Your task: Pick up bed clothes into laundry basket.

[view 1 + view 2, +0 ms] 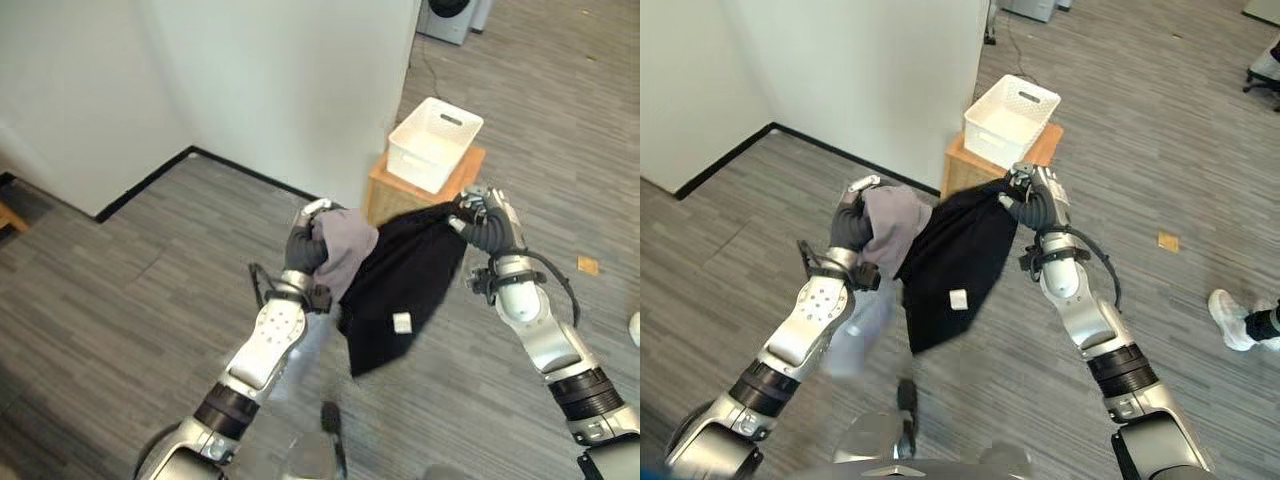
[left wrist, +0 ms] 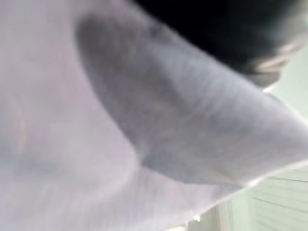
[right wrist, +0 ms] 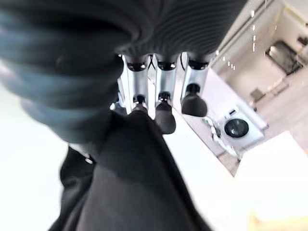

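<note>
A black garment (image 1: 405,290) with a small white label hangs in the air between my two hands, its lower end dangling above the floor. My right hand (image 1: 484,222) is shut on its upper right corner; in the right wrist view the fingers (image 3: 163,108) curl onto the black cloth (image 3: 130,183). My left hand (image 1: 303,248) is raised at the same height with a grey garment (image 1: 347,250) bunched over it, and that grey cloth (image 2: 144,125) covers the left wrist view. The white laundry basket (image 1: 436,142) stands on a low wooden box (image 1: 388,194) just beyond the cloth.
A white wall corner (image 1: 290,90) with a black skirting stands right behind the left hand and beside the box. A washing machine (image 1: 447,17) stands far back. A person's shoe (image 1: 1228,320) rests on the grey plank floor at the right.
</note>
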You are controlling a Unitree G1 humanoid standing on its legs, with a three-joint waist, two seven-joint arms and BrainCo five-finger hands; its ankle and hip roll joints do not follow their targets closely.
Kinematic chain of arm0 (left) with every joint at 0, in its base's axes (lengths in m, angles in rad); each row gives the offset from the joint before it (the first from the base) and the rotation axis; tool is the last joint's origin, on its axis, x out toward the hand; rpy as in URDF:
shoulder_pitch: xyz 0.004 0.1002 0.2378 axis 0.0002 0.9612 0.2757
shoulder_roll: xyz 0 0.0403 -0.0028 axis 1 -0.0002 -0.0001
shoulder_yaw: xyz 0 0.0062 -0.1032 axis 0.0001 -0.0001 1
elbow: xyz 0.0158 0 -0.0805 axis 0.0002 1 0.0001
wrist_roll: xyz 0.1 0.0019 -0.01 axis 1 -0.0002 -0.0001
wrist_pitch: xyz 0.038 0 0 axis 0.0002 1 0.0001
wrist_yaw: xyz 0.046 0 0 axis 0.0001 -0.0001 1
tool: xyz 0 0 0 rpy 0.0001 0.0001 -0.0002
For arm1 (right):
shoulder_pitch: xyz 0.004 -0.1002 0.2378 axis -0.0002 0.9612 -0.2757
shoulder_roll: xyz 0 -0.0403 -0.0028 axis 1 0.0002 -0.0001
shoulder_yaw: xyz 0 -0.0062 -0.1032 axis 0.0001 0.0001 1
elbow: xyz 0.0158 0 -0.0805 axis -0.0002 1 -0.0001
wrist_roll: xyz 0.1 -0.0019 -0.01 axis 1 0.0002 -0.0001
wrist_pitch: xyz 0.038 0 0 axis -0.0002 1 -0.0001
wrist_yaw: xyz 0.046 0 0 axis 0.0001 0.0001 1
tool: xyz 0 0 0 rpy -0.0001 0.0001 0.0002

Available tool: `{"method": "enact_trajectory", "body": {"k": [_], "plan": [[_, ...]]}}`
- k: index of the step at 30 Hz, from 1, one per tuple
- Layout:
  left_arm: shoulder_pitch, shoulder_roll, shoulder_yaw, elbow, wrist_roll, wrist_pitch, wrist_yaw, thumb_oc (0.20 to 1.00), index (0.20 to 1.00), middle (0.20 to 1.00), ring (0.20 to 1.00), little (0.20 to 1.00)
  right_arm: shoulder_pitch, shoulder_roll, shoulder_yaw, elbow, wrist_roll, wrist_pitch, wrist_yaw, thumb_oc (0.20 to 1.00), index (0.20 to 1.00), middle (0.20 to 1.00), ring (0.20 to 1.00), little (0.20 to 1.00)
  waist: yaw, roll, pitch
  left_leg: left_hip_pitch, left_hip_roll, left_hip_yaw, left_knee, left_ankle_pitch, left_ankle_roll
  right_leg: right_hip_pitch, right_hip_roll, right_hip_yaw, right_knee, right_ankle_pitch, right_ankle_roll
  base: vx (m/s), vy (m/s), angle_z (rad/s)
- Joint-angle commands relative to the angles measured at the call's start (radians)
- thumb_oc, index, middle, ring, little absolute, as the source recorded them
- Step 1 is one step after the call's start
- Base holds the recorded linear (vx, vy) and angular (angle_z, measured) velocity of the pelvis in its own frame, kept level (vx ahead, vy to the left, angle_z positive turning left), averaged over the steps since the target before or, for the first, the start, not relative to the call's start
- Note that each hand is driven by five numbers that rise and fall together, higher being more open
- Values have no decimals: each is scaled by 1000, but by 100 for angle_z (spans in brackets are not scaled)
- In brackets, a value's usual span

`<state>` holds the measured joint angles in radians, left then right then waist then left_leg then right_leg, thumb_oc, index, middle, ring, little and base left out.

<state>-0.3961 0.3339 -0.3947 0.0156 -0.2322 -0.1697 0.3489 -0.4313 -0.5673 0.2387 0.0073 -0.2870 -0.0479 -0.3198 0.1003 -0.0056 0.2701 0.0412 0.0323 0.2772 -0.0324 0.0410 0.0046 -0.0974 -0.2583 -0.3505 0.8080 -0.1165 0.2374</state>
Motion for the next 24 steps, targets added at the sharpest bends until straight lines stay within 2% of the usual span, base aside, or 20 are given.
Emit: {"method": "enact_trajectory", "body": {"k": [1, 2, 3, 4, 5, 6, 8, 11, 13, 15, 16, 18, 19, 20, 21, 22, 23, 24], "plan": [[-74, -59, -37, -62, 19, -72, -1, 200, 200, 200, 200, 200, -145, -83, -94, 3, -13, -18, -60, 200, 200, 200, 200, 200, -18, 15, -37, 27, 94, 28, -55, 11, -40, 80, 44, -26, -370, 105, -11, 380, -152, 114], [-66, -65, -40, -57, 26, -76, -20, 200, 200, 200, 200, 200, -132, -124, -135, -20, -5, -18, -71, 200, 200, 200, 200, 200, -53, -4, -54, 46, 77, 1, -55, -24, -55, 77, 58, -3, -593, 88, -37, 388, -180, 121], [-66, -67, -43, -53, 32, -74, -26, 200, 200, 200, 200, 200, -131, -137, -150, -28, -4, -18, -82, 200, 200, 200, 200, 200, -65, -9, -60, 59, 71, -7, -55, -39, -60, 66, 59, 10, -665, 98, -40, 507, -243, 121], [-64, -71, -44, -47, 31, -75, -31, 200, 200, 200, 200, 200, -136, -155, -166, -33, 3, -17, -92, 200, 200, 200, 200, 200, -80, -13, -68, 81, 73, -14, -55, -62, -68, 52, 46, 6, -730, 134, -32, 262, -119, 55], [-65, -73, -44, -46, 30, -76, -31, 200, 200, 200, 200, 200, -135, -157, -166, -34, 4, -16, -92, 200, 200, 200, 200, 200, -83, -9, -69, 82, 75, -17, -55, -66, -68, 62, 51, 1, -747, 141, -29, 271, -125, 47], [-59, -76, -42, -38, 26, -74, -38, 200, 200, 200, 200, 200, -147, -175, -178, -29, 5, -11, -100, 200, 200, 200, 200, 200, -88, -14, -77, 101, 72, -17, -55, -82, -73, 49, 34, -14, -778, 164, -23, 338, -122, 38], [-36, -81, -23, -27, 22, -69, -46, 200, 200, 200, 200, 200, -182, -224, -183, -2, -3, 3, -126, 200, 200, 200, 200, 200, -90, -18, -94, 152, 68, 2, -55, -117, -79, 56, 10, -120, -836, 214, -11, 413, -182, 23], [-12, -79, -12, -30, 18, -70, -62, 200, 200, 200, 200, 200, -239, -277, -156, 51, -12, 14, -130, 200, 200, 200, 200, 200, -65, -40, -116, 197, 59, 34, -55, -142, -82, 102, 5, -232, -870, 238, -23, 277, -157, -16], [-15, -82, -13, -28, 23, -68, -63, 200, 200, 200, 200, 200, -254, -285, -148, 72, -4, 11, -130, 200, 200, 200, 200, 200, -64, -47, -123, 208, 56, 34, -55, -150, -83, 117, 14, -233, -882, 233, -27, 212, -107, -29], [-7, -86, -19, -34, -2, -75, -69, 200, 200, 200, 200, 200, -260, -289, -138, 97, 23, 2, -127, 200, 200, 200, 200, 200, -66, -50, -134, 236, 71, 35, -43, -157, -108, 146, 30, -239, -891, 221, -38, 322, -188, 6], [-4, -94, -13, -40, -37, -80, -74, 200, 200, 200, 200, 200, -239, -272, -134, 99, 63, -14, -107, 200, 200, 200, 200, 200, -72, -50, -133, 212, 113, 54, 103, -143, -149, 184, 42, -241, -895, 190, -60, 295, -237, 34], [-3, -93, -13, -40, -39, -81, -75, 200, 200, 200, 200, 200, -237, -272, -136, 98, 64, -14, -106, 200, 200, 200, 200, 200, -72, -47, -133, 202, 124, 52, 126, -153, -155, 184, 49, -243, -895, 187, -64, 103, -135, -3], [-10, -94, -11, -41, -46, -81, -74, 200, 200, 200, 200, 200, -233, -263, -128, 94, 69, -22, -101, 200, 200, 200, 200, 200, -72, -43, -128, 176, 162, 64, 227, -112, -180, 197, 55, -246, -895, 169, -80, 181, -211, -27], [-14, -99, 2, -43, -45, -80, -56, 200, 200, 200, 200, 200, -246, -259, -103, 80, 64, -26, -92, 200, 200, 200, 200, 200, -57, -26, -103, 98, 209, 22, 473, -33, -210, 224, 83, -222, -895, 130, -111, 255, -267, -24], [-14, -105, 9, -48, -44, -83, -50, 200, 200, 200, 200, 200, -253, -255, -89, 72, 56, -23, -85, 200, 200, 200, 200, 200, -37, -30, -88, 44, 186, -17, 584, -13, -219, 239, 88, -201, -895, 111, -123, 203, -195, -37], [-16, -105, 9, -48, -44, -83, -50, 200, 200, 200, 200, 200, -255, -255, -89, 72, 55, -22, -85, 200, 200, 200, 200, 200, -38, -32, -88, 36, 183, -18, 590, -10, -216, 234, 85, -201, -895, 115, -124, 105, -134, -106], [-15, -106, 11, -50, -44, -83, -47, 200, 200, 200, 200, 200, -264, -254, -74, 73, 46, -20, -80, 200, 200, 200, 200, 200, -11, -50, -70, -42, 161, -38, 683, -28, -212, 250, 82, -174, -895, 103, -130, 112, -112, -142], [-16, -108, 10, -51, -49, -87, -35, 200, 200, 200, 200, 200, -274, -251, -53, 72, 39, -18, -68, 200, 200, 200, 200, 200, 8, -54, -59, -82, 172, -63, 663, -52, -201, 258, 93, -146, -895, 93, -129, 262, -56, -134]]}}
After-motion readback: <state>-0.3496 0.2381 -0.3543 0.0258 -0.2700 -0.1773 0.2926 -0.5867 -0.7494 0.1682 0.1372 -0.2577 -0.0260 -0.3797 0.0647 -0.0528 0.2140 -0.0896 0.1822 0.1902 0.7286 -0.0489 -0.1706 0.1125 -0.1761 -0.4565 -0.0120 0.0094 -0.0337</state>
